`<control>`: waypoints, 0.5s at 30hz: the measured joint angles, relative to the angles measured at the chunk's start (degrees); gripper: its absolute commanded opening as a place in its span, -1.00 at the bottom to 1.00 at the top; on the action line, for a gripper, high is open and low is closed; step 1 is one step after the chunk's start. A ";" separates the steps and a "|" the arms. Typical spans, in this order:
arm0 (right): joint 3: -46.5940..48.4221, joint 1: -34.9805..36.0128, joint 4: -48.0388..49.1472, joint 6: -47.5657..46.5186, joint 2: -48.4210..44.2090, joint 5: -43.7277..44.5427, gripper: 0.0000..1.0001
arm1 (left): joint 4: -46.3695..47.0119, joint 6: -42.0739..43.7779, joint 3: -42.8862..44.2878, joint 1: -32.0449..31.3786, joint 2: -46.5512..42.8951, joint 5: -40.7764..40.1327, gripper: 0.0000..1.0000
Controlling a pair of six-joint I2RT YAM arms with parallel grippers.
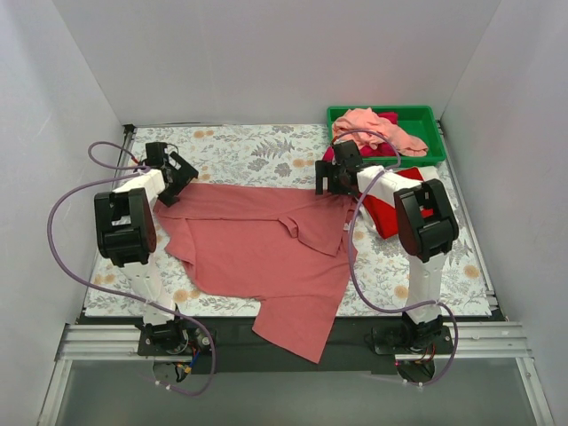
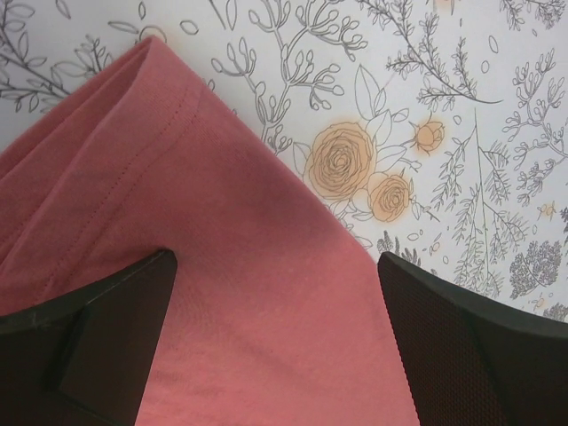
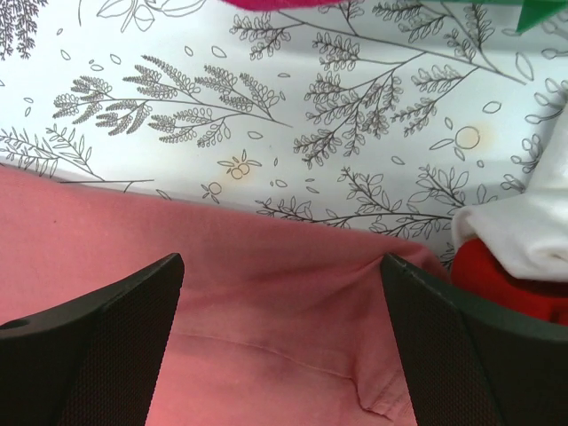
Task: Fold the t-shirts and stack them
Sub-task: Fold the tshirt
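Observation:
The dusty rose t-shirt (image 1: 266, 248) lies spread on the flowered table cover, one part hanging over the near edge. My left gripper (image 1: 175, 180) is open above its far left corner; in the left wrist view the cloth (image 2: 222, 266) lies between the spread fingers (image 2: 479, 346). My right gripper (image 1: 333, 182) is open above its far right corner, and the right wrist view shows the cloth (image 3: 275, 328) between its fingers (image 3: 470, 346). A bright red shirt (image 1: 390, 209) and a white one (image 1: 417, 175) lie by the right arm.
A green bin (image 1: 424, 118) at the back right holds a salmon pink shirt (image 1: 377, 129) and a magenta one (image 1: 388, 116). In the right wrist view the red (image 3: 515, 284) and white (image 3: 532, 231) shirts lie just right of the gripper. White walls enclose the table.

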 measured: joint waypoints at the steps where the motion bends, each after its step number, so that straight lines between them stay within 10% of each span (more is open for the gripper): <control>1: 0.33 0.00 0.22 -0.28 0.28 0.33 0.95 | -0.15 0.37 0.70 0.00 0.37 0.00 0.97; 8: -1.75 0.31 0.02 -1.84 -3.82 0.39 0.95 | -4.17 0.63 -2.25 0.07 -4.28 -1.79 0.96; 15: -11.76 3.13 1.01 -1.55 -20.48 0.35 0.95 | -11.69 -6.34 -17.51 0.31 -28.72 -8.57 0.97</control>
